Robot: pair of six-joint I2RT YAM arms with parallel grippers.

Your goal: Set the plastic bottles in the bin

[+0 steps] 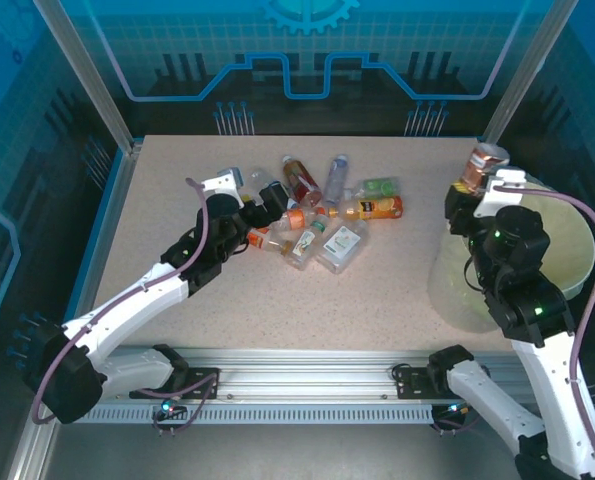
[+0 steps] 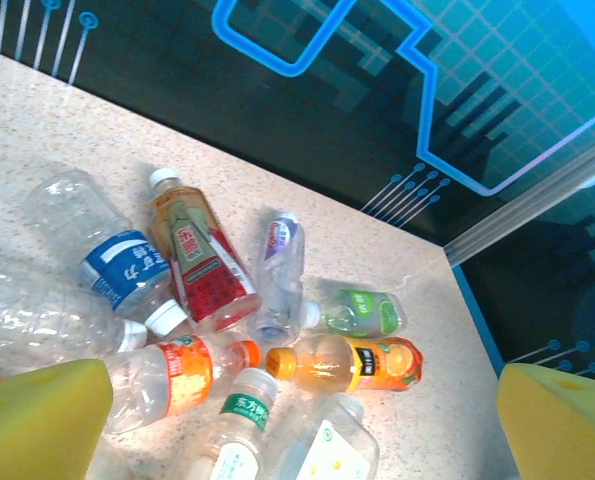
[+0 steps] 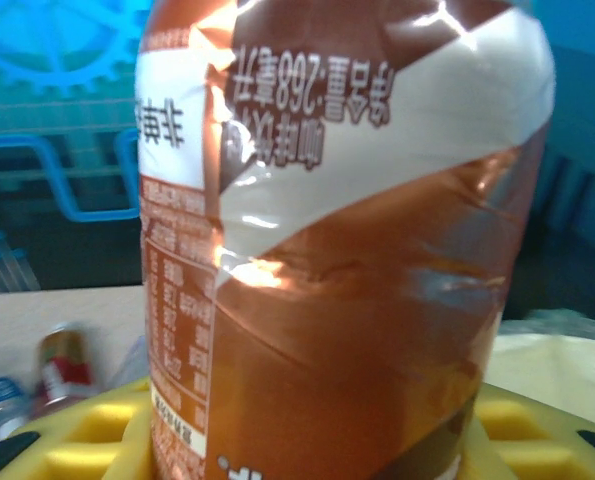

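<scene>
Gripping a brown-labelled bottle (image 1: 480, 163) upright over the bin's (image 1: 569, 248) far rim, the right hand (image 1: 475, 190) meets crumpled, probably light, springy, slick plastic; mid-body holds suit best. Well left of the bin, the left hand (image 1: 269, 203) hangs released over the bottle pile (image 1: 327, 215).

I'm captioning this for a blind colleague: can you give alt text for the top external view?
The right hand holds a brown-labelled bottle by the far rim of the pale yellow-green bin, on the right of the table. The open left hand sits at the left edge of a cluster of small plastic bottles lying mid-table.
</scene>
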